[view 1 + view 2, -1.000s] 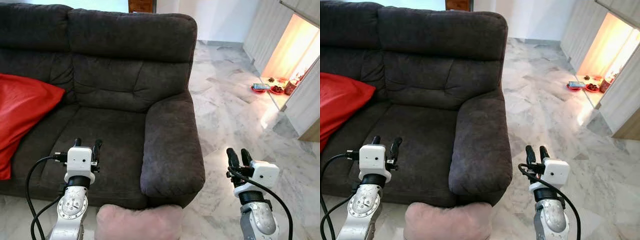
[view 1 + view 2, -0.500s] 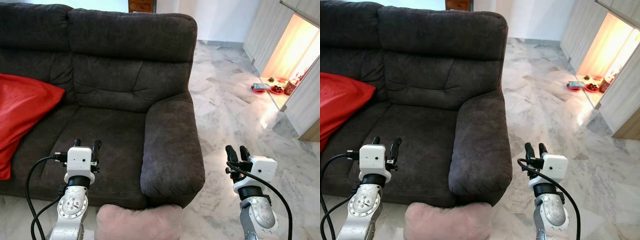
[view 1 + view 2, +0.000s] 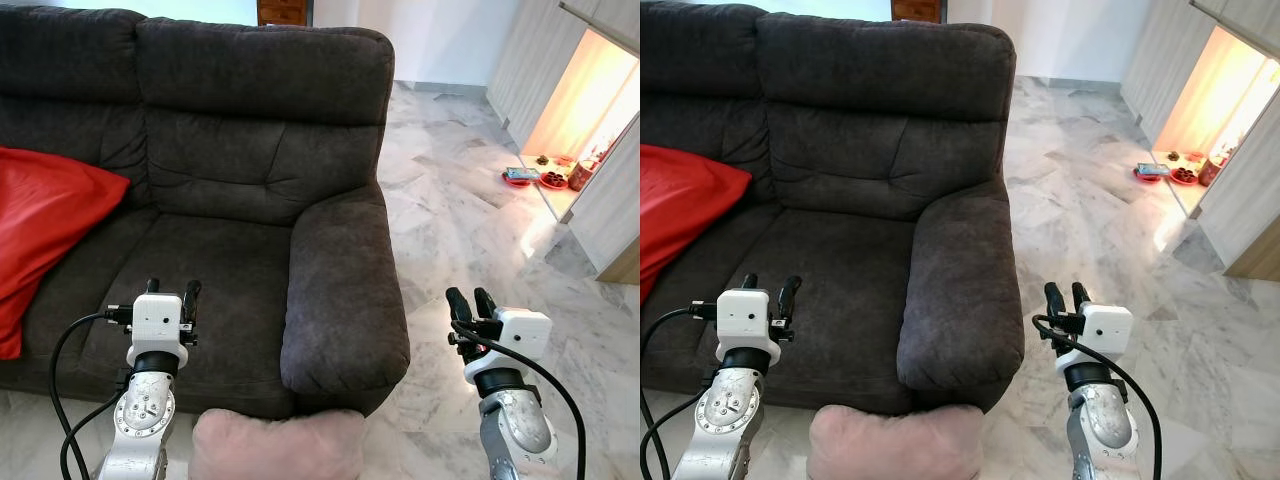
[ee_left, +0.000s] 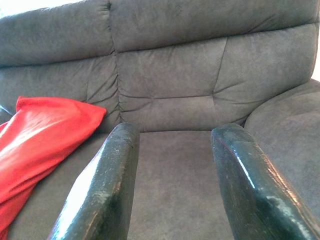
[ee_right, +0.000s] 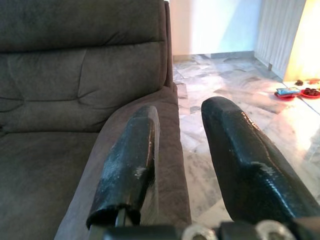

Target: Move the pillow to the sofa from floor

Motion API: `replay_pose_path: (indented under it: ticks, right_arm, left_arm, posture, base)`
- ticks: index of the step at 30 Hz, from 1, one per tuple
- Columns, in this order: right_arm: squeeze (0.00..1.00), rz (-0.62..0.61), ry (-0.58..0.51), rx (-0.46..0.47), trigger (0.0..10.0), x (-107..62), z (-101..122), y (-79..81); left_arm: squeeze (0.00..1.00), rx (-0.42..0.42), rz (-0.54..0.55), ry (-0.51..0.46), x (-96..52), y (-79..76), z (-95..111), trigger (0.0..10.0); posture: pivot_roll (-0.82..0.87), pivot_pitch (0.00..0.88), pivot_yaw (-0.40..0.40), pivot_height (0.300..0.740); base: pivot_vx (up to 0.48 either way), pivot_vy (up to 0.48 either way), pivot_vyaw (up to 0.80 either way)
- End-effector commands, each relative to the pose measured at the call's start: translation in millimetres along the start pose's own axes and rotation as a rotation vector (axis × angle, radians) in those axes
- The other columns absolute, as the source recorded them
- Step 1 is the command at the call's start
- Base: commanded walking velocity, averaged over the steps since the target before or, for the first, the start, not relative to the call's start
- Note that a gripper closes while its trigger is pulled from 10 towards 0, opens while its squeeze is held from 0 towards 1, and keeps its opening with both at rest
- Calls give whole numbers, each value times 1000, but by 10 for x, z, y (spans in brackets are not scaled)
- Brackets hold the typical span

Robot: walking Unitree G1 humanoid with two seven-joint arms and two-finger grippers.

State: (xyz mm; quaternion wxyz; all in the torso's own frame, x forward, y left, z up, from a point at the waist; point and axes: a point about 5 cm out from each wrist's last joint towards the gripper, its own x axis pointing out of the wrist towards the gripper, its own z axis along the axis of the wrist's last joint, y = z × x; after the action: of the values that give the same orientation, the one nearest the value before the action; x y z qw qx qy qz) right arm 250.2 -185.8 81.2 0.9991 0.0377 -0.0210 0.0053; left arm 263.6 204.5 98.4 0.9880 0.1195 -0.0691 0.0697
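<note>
A pale pink pillow (image 3: 278,446) lies on the marble floor against the front of the dark grey sofa (image 3: 240,150), below its right armrest (image 3: 345,300). My left gripper (image 3: 171,292) is held up over the front of the seat cushion, open and empty, to the left of and above the pillow. My right gripper (image 3: 466,301) is raised over the floor to the right of the armrest, open with nothing between its fingers. In the left wrist view the two black fingers (image 4: 102,190) frame the sofa seat. The right wrist view looks past the fingers (image 5: 130,160) at the armrest.
A red cushion (image 3: 45,225) leans on the sofa's left part. Marble floor (image 3: 460,230) stretches to the right. Small red dishes (image 3: 540,178) sit on the floor by a lit doorway at the far right, beside light cabinet panels (image 3: 615,200).
My right gripper has drifted slightly left and up. The left gripper has barely moved. The pillow and the sofa are as before.
</note>
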Motion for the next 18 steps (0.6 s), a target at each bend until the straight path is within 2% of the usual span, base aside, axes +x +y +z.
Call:
replay_pose_path:
  ticks: [1, 18]
  right_arm:
    - [0, 9, -24, -6, 10000, 27, 79, 2]
    - [0, 10, -50, -7, 10000, 48, 126, -6]
  left_arm:
    - [0, 6, 8, -13, 13, 13, 47, 10000]
    - [0, 8, 15, -17, 32, 14, 55, 10000]
  posture:
    - [-3, 0, -89, 682]
    - [-1, 0, -90, 672]
  base:
    - [0, 0, 0]
    - [0, 0, 0]
